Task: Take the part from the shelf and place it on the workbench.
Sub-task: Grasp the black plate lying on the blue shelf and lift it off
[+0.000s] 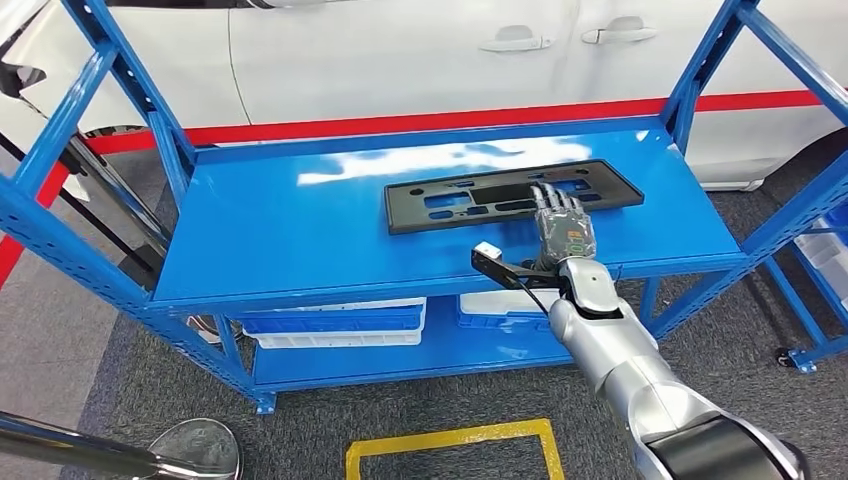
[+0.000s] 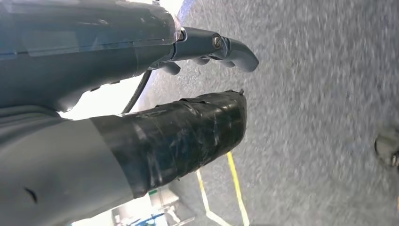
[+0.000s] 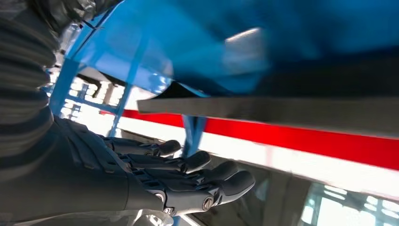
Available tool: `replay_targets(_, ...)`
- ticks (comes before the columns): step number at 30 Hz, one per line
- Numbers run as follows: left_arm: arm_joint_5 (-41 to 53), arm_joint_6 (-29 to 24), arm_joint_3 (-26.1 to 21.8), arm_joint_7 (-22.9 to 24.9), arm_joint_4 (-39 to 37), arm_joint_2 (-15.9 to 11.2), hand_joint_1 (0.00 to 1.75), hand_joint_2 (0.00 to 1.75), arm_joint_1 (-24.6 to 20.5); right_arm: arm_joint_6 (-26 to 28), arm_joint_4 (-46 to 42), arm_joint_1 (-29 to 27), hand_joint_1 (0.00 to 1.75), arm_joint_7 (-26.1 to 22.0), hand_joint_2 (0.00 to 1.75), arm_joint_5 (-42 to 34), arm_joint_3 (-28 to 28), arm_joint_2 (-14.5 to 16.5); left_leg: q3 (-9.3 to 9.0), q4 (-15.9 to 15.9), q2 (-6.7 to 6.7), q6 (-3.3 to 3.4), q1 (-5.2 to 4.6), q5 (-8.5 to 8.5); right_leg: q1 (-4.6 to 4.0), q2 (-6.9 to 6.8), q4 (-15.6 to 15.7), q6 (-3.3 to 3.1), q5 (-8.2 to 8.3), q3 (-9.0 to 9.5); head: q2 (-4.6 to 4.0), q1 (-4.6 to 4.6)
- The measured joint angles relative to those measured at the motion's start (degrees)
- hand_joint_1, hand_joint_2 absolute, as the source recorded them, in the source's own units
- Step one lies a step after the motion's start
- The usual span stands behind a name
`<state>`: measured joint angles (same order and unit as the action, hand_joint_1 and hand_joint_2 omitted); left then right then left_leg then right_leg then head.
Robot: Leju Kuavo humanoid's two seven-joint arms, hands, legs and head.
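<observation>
1. A blue metal shelf (image 1: 300,220) with a glossy painted top and perforated uprights stands on grey speckled carpet (image 1: 90,330); behind it runs the side of a white car (image 1: 400,50) above a red stripe (image 1: 400,125).
2. On the lower tier, below the right hand's fingers, sit white and blue plastic bins (image 1: 335,325); a yellow taped outline (image 1: 450,445) marks the floor nearer the robot.
3. The part (image 1: 470,200), a flat, matt black plastic plate with rectangular cut-outs and slots, lies on the shelf top, its long side parallel to the shelf's front edge.
4. The right hand (image 1: 563,228), dark and segmented at the end of a silver arm, reaches over the shelf with its fingers (image 1: 556,201) extended and slightly apart, tips over the near right portion of the part; it grips nothing, and contact cannot be told.
5. In the right wrist view the fingers (image 3: 188,174) lie straight and spread beside the part's edge (image 3: 263,110).
6. The left hand (image 2: 207,49) hangs over the carpet, its fingers (image 2: 240,54) extended and open.
</observation>
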<state>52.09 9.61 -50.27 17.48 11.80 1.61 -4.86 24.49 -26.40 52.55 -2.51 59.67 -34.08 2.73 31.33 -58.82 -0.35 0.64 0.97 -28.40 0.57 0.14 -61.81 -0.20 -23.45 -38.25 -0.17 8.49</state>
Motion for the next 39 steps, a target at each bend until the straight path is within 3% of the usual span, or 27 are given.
replay_targets(1, 0.0, 0.0, 0.0, 0.1, 0.0, 0.0, 0.00, 0.00, -0.1, 0.3, 0.2, -0.2, 0.00, 0.1, 1.75, 0.1, 0.0, -0.2, 0.96, -2.4, 0.04, -0.60, 0.00, -1.52, -0.12, 0.00, 2.5, -0.70, 0.12, 1.55, 0.00, 0.01)
replay_targets(3, 0.0, 0.0, -0.1, 0.2, 0.0, 0.1, 0.00, 0.00, -0.3, 0.8, 0.4, -0.8, 0.00, 0.0, 1.75, 0.4, 0.0, -0.3, 5.27, -10.5, 0.14, -1.40, 0.16, -4.81, -0.17, 0.05, 3.6, -1.84, -0.86, 3.20, 0.01, 0.01)
replay_targets(4, 0.0, -0.1, -0.1, 0.2, 0.0, 0.1, 0.00, 0.00, -0.3, 1.0, 0.5, -1.1, 0.00, -0.1, 1.75, 0.6, 0.0, -0.3, 7.95, -14.5, 0.14, -1.46, 0.19, -5.74, -0.30, 0.04, 3.6, -2.03, -1.24, 3.62, 0.01, 0.02)
replay_targets(5, 0.0, -0.1, -0.1, 0.3, 0.0, 0.1, 0.00, 0.00, -0.3, 1.1, 0.6, -1.5, 0.00, -0.1, 1.75, 0.7, 0.0, -0.3, 9.38, -15.9, 0.14, -1.47, 0.19, -5.14, -0.41, 0.07, 3.5, -2.07, -1.63, 4.03, 0.01, 0.01)
replay_targets(6, 0.0, -0.1, -0.1, 0.3, 0.0, 0.1, 0.00, 0.00, -0.3, 1.3, 0.7, -1.8, 0.00, -0.1, 1.75, 0.7, 0.0, -0.3, 9.70, -15.0, 0.15, -1.40, 0.19, -3.36, -0.47, 0.12, 3.4, -2.06, -2.05, 4.49, 0.00, 0.01)
replay_targets(8, 0.0, -0.1, -0.2, 0.3, 0.0, 0.1, 0.00, 0.00, -0.1, 1.5, 0.8, -2.2, 0.00, -0.3, 1.75, 0.8, 0.0, -0.3, 7.70, -8.1, 0.15, -1.01, 0.16, 1.99, -0.52, 0.24, 3.1, -1.90, -3.07, 5.50, 0.00, 0.01)
replay_targets(10, 0.0, -0.1, -0.2, 0.3, 0.0, 0.1, 0.00, 0.00, -0.2, 1.7, 0.8, -2.3, 0.00, -0.6, 1.75, 0.9, 0.0, -0.3, 5.42, -2.2, 0.15, -0.46, -0.12, 4.70, -0.69, 0.31, 2.8, -1.50, -3.83, 5.85, 0.01, 0.01)
replay_targets(12, 0.0, -0.2, -0.3, 0.3, 0.0, 0.1, 0.00, 0.00, -0.4, 1.9, 0.9, -2.4, 0.00, -0.8, 1.75, 0.9, 0.0, -0.4, 4.86, -0.6, 0.09, 0.02, -0.43, 4.36, -0.80, 0.30, 2.8, -1.09, -4.06, 5.70, 0.01, 0.02)
replay_targets(15, 0.0, -0.2, -0.3, 0.2, 0.0, 0.3, 0.00, 0.00, -0.5, 2.3, 0.8, -2.6, 0.00, -0.9, 1.75, 1.2, 0.0, -0.4, 3.90, 0.3, 0.09, 0.88, -0.03, 3.94, -0.79, 0.22, 1.6, -0.33, -5.07, 5.44, 0.01, 0.01)
replay_targets(17, 0.0, -0.2, -0.3, 0.2, 0.0, 0.4, 0.00, 0.00, -0.5, 2.5, 0.8, -2.7, 0.00, -0.8, 1.75, 1.5, 0.0, -0.4, 3.01, 0.7, 0.15, 1.49, 0.15, 3.58, -0.56, 0.15, -4.0, 0.20, -7.35, 2.58, 0.01, 0.01)
replay_targets(19, 0.0, -0.3, -0.4, 0.1, 0.0, 0.5, 0.00, 0.00, -0.6, 2.6, 0.9, -3.1, 0.00, -0.8, 1.75, 1.8, 0.0, -0.4, 2.48, 0.7, 0.12, 1.77, 0.15, 3.05, -0.21, 0.13, -11.5, 0.61, -9.46, -2.16, 0.01, 0.01)
replay_targets(20, 0.0, -0.3, -0.4, 0.1, 0.0, 0.5, 0.00, 0.00, -0.7, 2.6, 0.9, -3.4, 0.00, -0.8, 1.75, 1.8, 0.0, -0.4, 2.12, 0.7, 0.08, 1.76, 0.15, 2.71, -0.02, 0.13, -13.3, 0.76, -9.23, -3.83, 0.00, 0.01)
replay_targets(21, 0.0, -0.3, -0.5, 0.1, 0.0, 0.6, 0.00, 0.00, -0.7, 2.7, 0.9, -3.6, 0.00, -0.8, 1.75, 2.0, 0.0, -0.4, 1.62, 0.7, 0.04, 1.70, 0.16, 2.31, 0.15, 0.10, -13.0, 0.86, -7.80, -4.41, 0.00, 0.01)
replay_targets(23, 0.0, -0.3, -0.6, 0.0, 0.0, 0.8, 0.00, 0.00, -0.7, 2.7, 1.0, -3.8, 0.00, -0.8, 1.75, 2.2, 0.0, -0.4, 0.34, 0.6, -0.01, 1.41, 0.21, 1.35, 0.40, -0.01, -6.5, 0.83, -2.52, -2.47, 0.01, 0.01)
replay_targets(24, 0.0, -0.4, -0.7, 0.0, 0.0, 0.9, 0.00, 0.00, -0.7, 2.6, 1.0, -3.8, 0.00, -0.8, 1.75, 2.2, 0.0, -0.4, -0.14, 0.6, -0.04, 1.16, 0.16, 0.91, 0.32, -0.05, -2.9, 0.74, -0.55, -1.01, 0.01, 0.00)
replay_targets(25, 0.0, -0.4, -0.7, 0.1, 0.0, 1.0, 0.00, 0.00, -0.8, 2.5, 1.1, -3.7, 0.00, -0.7, 1.75, 2.3, 0.0, -0.3, -0.36, 0.6, -0.08, 0.85, 0.11, 0.58, 0.17, -0.10, 0.0, 0.56, 0.35, 0.31, 0.01, 0.00)
replay_targets(29, 0.0, -0.9, -1.0, 0.4, 0.0, 1.4, 0.00, 0.00, -1.4, 2.0, 1.2, -3.6, 0.00, -0.6, 1.75, 2.9, 0.0, 0.5, -0.75, 0.7, 0.10, -0.50, 0.16, -0.18, -0.21, 0.11, 2.7, -0.40, -0.55, 2.01, 0.00, 0.02)
replay_targets(30, 0.0, -1.1, -1.1, 0.5, 0.0, 1.5, 0.00, 0.00, -1.5, 1.9, 1.2, -3.5, 0.07, -0.5, 1.75, 3.1, 0.0, 0.7, -0.71, 0.0, 0.17, -0.76, 0.23, -0.62, -0.10, 0.13, 3.0, -0.74, -0.70, 2.55, 0.01, 0.02)
replay_targets(31, 0.0, -1.2, -1.1, 0.6, 0.0, 1.6, 0.00, 0.00, -1.6, 1.8, 1.3, -3.5, 0.37, -0.3, 1.75, 3.3, 0.0, 0.9, -0.25, -1.4, 0.21, -0.94, 0.28, -1.32, 0.04, 0.10, 3.4, -1.05, -0.84, 3.13, 0.01, 0.02)
replay_targets(32, 0.0, -1.3, -1.1, 0.7, 0.0, 1.7, 0.00, 0.00, -1.7, 1.8, 1.4, -3.5, 0.78, -0.1, 1.75, 3.5, 0.0, 1.2, 1.06, -4.0, 0.23, -1.02, 0.32, -2.42, 0.06, 0.03, 3.6, -1.36, -1.01, 3.63, 0.01, 0.03)
replay_targets(34, 0.0, -1.5, -1.2, 0.8, 0.0, 1.8, 0.00, 0.00, -1.8, 1.6, 1.7, -3.7, 1.58, -0.1, 1.75, 3.9, 0.0, 1.6, 5.72, -11.5, 0.22, -1.18, 0.31, -5.08, -0.13, -0.08, 3.7, -1.89, -1.44, 4.13, 0.02, 0.03)
replay_targets(35, 0.0, -1.7, -1.2, 0.8, 0.0, 1.9, 0.00, 0.00, -1.9, 1.5, 1.9, -3.9, 1.71, -0.3, 1.75, 4.1, 0.0, 1.8, 8.12, -14.9, 0.21, -1.27, 0.31, -5.82, -0.24, -0.05, 3.6, -2.05, -1.66, 4.32, 0.02, 0.03)
replay_targets(36, 0.1, -1.9, -1.2, 0.9, 0.0, 1.9, 0.00, 0.00, -1.8, 1.4, 2.1, -4.1, 1.75, -0.6, 1.75, 4.5, -0.1, 2.0, 9.69, -16.5, 0.21, -1.34, 0.32, -5.51, -0.31, 0.02, 3.6, -2.12, -1.89, 4.54, 0.01, 0.03)
replay_targets(37, 0.1, -2.2, -1.2, 0.9, 0.0, 2.0, 0.00, 0.00, -1.8, 1.4, 2.2, -4.3, 1.75, -0.8, 1.75, 4.8, -0.1, 2.2, 9.96, -15.6, 0.22, -1.33, 0.32, -3.87, -0.33, 0.11, 3.4, -2.09, -2.17, 4.81, 0.01, 0.03)
replay_targets(39, 0.4, -3.0, -1.2, 0.9, 0.0, 2.1, 0.00, 0.00, -1.8, 1.5, 2.5, -4.6, 1.75, -1.1, 1.75, 5.4, -0.2, 2.4, 7.77, -8.6, 0.26, -1.12, 0.33, 1.33, -0.33, 0.24, 3.1, -1.84, -2.89, 5.40, 0.00, 0.03)
